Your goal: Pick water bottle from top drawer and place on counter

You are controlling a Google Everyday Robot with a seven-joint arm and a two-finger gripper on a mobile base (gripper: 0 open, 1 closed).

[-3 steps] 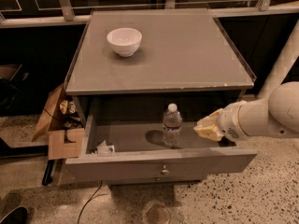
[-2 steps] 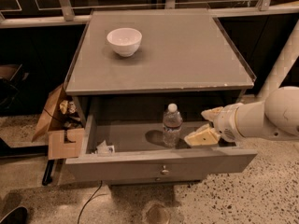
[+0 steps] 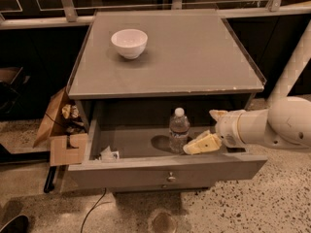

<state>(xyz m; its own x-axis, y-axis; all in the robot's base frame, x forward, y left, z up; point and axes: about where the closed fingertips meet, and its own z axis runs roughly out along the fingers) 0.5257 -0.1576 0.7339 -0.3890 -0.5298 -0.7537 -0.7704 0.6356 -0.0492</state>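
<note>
The water bottle (image 3: 179, 130) stands upright in the open top drawer (image 3: 146, 171), right of its middle. It is clear with a white cap. My gripper (image 3: 199, 132) is inside the drawer just right of the bottle, open, with one pale finger (image 3: 201, 143) low beside the bottle's base and the other (image 3: 218, 114) higher and further right. The fingers are not around the bottle. The grey counter (image 3: 184, 57) lies above the drawer.
A white bowl (image 3: 129, 42) sits on the counter at the back left. A crumpled white scrap (image 3: 109, 154) lies in the drawer's front left corner. An open cardboard box (image 3: 60, 130) stands on the floor to the left. A white post (image 3: 291, 67) rises at the right.
My gripper has moved left inside the drawer, closer to the bottle, and its fingers have spread apart. The bottle has not moved.
</note>
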